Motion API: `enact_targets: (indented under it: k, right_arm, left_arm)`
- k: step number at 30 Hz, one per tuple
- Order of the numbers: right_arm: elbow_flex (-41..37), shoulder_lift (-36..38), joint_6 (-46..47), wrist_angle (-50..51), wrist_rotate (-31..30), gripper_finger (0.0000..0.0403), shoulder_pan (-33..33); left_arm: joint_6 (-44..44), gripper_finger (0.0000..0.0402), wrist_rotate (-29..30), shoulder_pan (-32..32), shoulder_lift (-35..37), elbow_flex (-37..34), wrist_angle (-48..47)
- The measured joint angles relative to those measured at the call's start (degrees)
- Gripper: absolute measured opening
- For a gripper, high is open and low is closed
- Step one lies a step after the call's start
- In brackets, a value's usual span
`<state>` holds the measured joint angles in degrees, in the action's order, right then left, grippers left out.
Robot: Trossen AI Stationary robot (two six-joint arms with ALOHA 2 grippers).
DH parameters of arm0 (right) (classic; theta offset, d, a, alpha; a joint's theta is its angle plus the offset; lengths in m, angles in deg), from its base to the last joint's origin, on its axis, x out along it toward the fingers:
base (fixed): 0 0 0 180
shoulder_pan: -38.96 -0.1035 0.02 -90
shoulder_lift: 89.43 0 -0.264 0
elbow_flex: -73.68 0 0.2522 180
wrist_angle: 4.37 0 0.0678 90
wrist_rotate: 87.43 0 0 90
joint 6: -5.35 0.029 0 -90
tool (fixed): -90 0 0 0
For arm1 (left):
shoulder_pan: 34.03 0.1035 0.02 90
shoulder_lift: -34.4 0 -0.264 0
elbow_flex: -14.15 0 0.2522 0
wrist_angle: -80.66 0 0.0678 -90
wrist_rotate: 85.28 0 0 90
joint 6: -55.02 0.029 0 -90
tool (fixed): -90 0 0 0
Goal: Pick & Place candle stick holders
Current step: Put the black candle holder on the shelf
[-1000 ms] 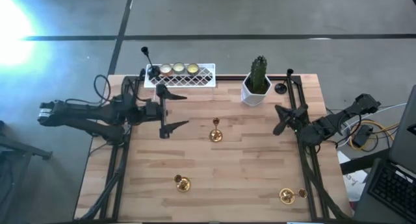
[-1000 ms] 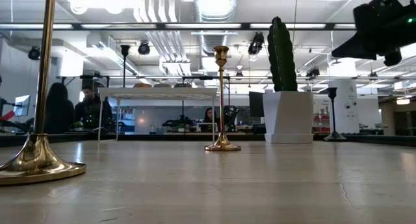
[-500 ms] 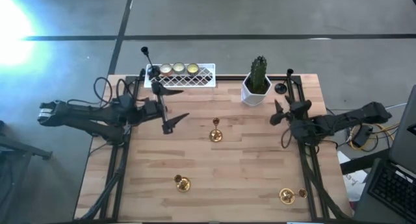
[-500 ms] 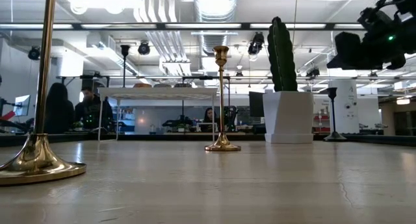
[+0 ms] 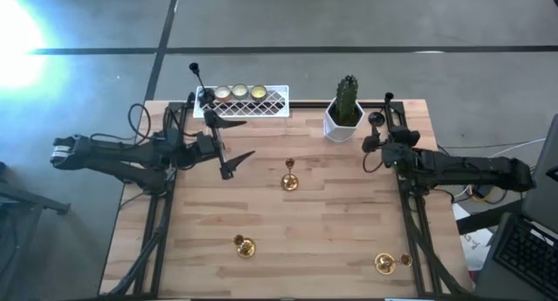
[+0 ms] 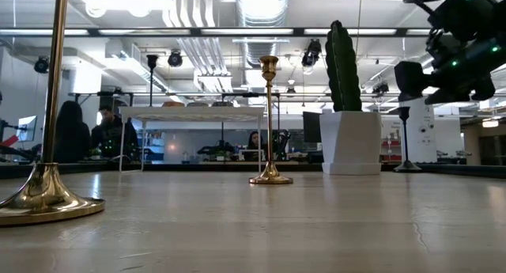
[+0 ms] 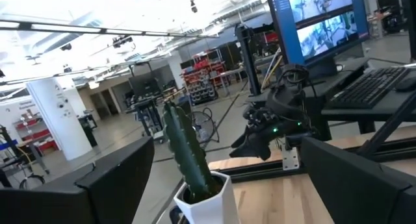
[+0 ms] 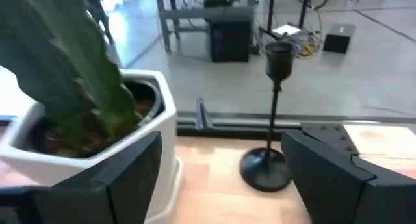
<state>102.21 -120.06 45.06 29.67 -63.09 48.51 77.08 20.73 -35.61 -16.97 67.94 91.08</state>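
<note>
Facing a black candle stick holder (image 8: pixel 274 120), the right pincer (image 5: pixel 373 147) gapes (no readable labels).

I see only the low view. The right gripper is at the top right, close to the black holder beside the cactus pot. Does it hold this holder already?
Observer: No. In the right wrist view the right gripper is open, and the black holder stands ahead of it, apart from both fingers.
Operator: I count two gold holders. Is this all?
Observer: No, three. The high view shows a third gold holder on the right arm's side, near the table edge opposite the tray.
Operator: Where is the left gripper?
Observer: The left gripper waits open over the table's left side, near the tray.
</note>
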Motion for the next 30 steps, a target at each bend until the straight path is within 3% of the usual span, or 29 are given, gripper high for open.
enact_targets:
  k: [8, 14, 19, 24, 30]
  right_arm:
    - [0.0, -0.3, -4.2, -1.6, 5.3, 0.0287, 10.1]
    - [-0.3, -5.3, -12.1, -13.2, 16.1, 0.0286, 18.9]
    - [-0.4, -11.3, -13.2, -14.7, 23.8, 0.0278, 26.7]
    - [-2.7, -14.9, -13.2, -18.4, 23.3, 0.0268, 28.9]
    - [-10.7, -18.5, -15.1, -36.7, 23.5, 0.0254, 32.1]
  left_arm:
    - [0.0, 0.0392, 0.0, 0.0, 0.0, 0.0, -0.8]
    - [0.3, 0.0392, 0.0, 0.0, 0.0, 0.0, -0.7]
    - [-0.1, 0.0392, 0.0, 0.0, 0.0, 0.0, -0.7]
    - [-0.1, 0.0392, 0.0, 0.0, 0.0, 0.0, -0.7]
    - [0.0, 0.0392, 0.0, 0.1, 0.0, 0.0, -0.7]
